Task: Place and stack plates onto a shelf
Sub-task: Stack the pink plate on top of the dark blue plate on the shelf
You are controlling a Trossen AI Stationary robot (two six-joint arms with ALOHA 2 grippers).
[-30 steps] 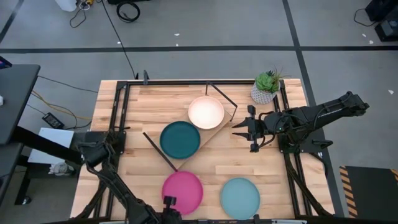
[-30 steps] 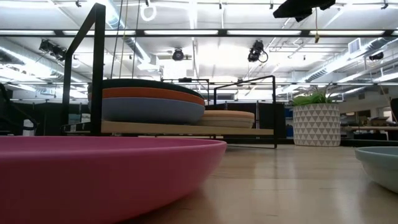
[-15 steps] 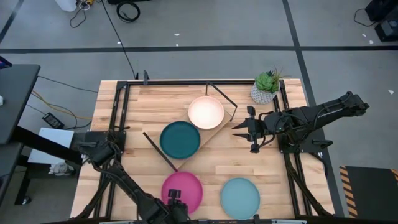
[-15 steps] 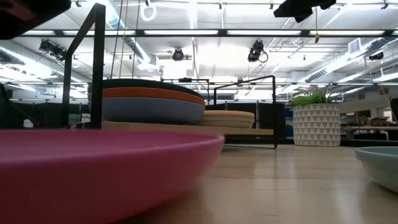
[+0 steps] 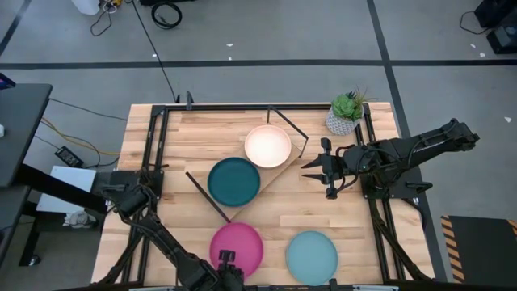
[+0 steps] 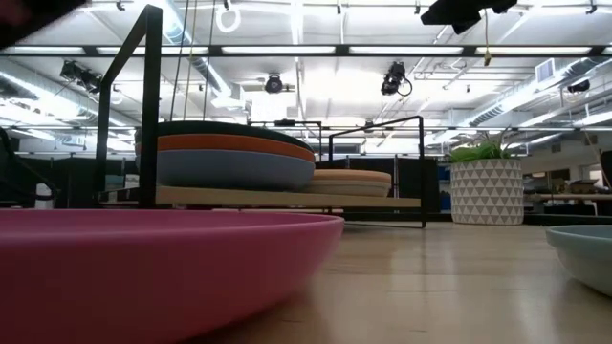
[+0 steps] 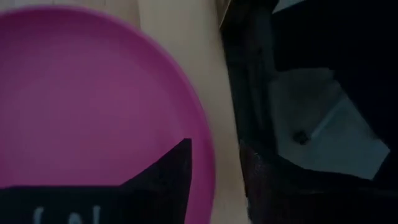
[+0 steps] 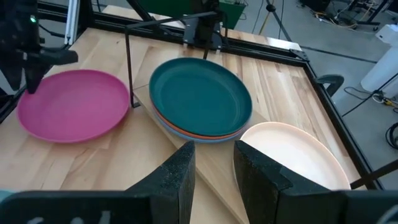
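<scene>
The magenta plate lies flat on the table near its near edge. My left gripper is at its near rim, open. One finger is over the plate's inside and the other is outside the rim. The shelf stands slantwise at mid-table. It carries a stack topped by the dark teal plate and a lower stack topped by the cream plate. The light blue plate lies on the table to the right. My right gripper hovers open to the right of the shelf. My left gripper stands astride the magenta plate's near rim, slanting down from the table's near side. Bare wood shows between the rim and the outer finger. Whether the inner finger touches the plate I cannot tell. The plate rests flat on the table.
A small potted plant stands at the far right corner, behind my right arm. The shelf's black frame ends rise above the board. Black rails run along the table's left and right edges. Bare wood lies between the shelf and the two near plates.
My left gripper has moved a little toward the table's far and right side, onto the magenta plate's near rim. In the low view the plate's rim rose and shifted briefly half a second ago and now lies level again. My right arm has kept still.
</scene>
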